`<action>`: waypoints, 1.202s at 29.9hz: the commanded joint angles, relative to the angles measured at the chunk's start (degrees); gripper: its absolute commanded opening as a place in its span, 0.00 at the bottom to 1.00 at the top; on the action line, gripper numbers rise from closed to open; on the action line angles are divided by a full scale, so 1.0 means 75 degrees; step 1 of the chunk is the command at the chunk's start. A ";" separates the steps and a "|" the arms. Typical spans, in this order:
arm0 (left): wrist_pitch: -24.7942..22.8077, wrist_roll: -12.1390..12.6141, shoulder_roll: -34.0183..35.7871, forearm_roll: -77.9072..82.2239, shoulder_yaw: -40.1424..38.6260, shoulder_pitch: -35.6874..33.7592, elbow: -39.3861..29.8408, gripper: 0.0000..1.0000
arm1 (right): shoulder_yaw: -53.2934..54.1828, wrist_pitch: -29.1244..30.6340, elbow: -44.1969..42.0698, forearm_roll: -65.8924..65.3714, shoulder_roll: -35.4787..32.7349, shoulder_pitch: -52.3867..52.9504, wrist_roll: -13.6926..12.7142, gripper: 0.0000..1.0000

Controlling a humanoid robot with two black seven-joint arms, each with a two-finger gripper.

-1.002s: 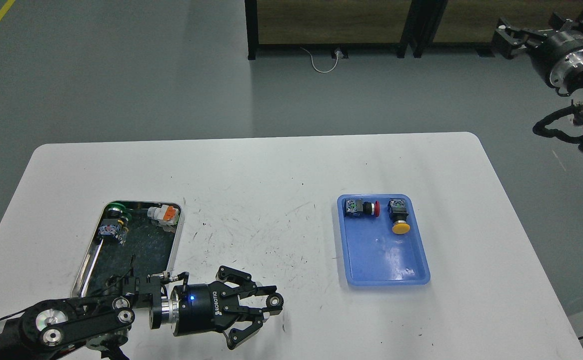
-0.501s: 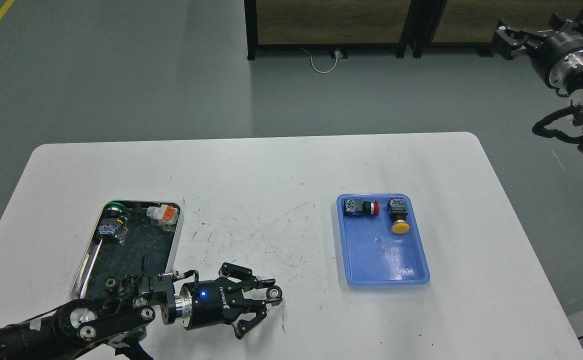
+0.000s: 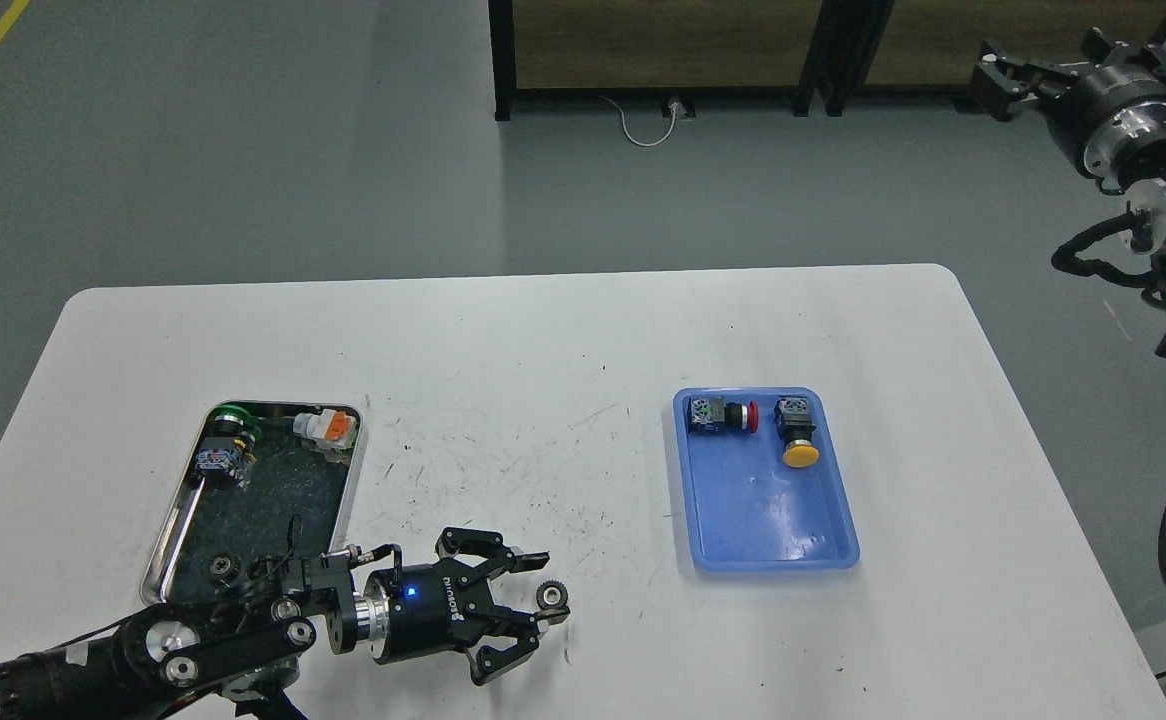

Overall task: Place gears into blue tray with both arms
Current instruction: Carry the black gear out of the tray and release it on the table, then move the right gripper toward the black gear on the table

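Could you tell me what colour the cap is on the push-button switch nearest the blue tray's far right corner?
Yellow: the switch shows best in the head view.

The left arm [image 3: 203,645] was black, with round silver joint caps and thin cables looping over its wrist. Its gripper [image 3: 528,600] had a black barrel body with white lettering (unreadable here), a blue light and a silver ring. The right arm [image 3: 1158,190] showed polished silver rings and black hoses.

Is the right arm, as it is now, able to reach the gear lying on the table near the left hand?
Probably not easily: the right hand is raised far off beyond the table's right side, and the left hand already flanks that gear.
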 commanded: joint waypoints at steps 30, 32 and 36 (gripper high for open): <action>0.0049 -0.0855 0.4578 -0.2338 -0.2562 -0.0043 0.0000 0.98 | -0.2307 0.1347 0.1944 0.0281 0.1465 0.0325 0.0176 1.00; 0.0049 -0.0832 0.4625 -0.2432 -0.2809 -0.0043 0.0000 0.98 | -0.2530 0.1488 0.2284 0.0270 0.1383 0.0301 0.0188 1.00; 0.0049 -0.0785 0.4637 -0.2479 -0.3278 -0.0055 0.0047 0.98 | -0.2882 0.1874 0.2894 0.0258 0.1324 0.0091 0.0176 1.00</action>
